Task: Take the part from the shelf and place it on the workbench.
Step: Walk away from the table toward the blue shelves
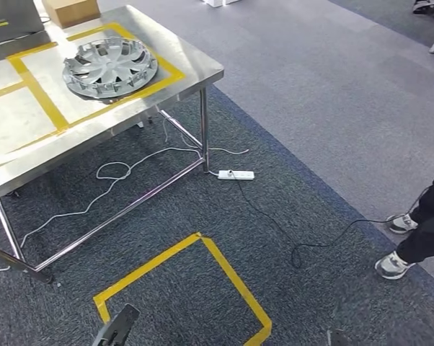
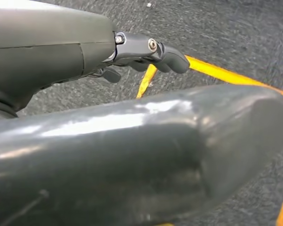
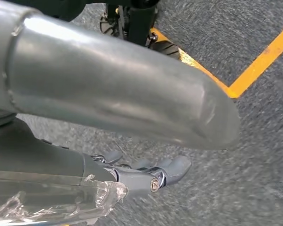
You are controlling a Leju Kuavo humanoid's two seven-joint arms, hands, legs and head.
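Head view, silver hubcap (image 1: 109,67) flat on the tabletop (image 1: 19,155), my left hand (image 2: 147,54) and right hand (image 3: 147,174) hanging empty, fingers loosely apart above carpet.

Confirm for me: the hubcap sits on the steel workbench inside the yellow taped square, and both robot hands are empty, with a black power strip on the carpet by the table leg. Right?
One detail is off: the power strip is white, not black, as the head view shows. The hubcap does sit on the workbench inside the yellow tape, and both robot hands hang empty: left robot hand, right robot hand.
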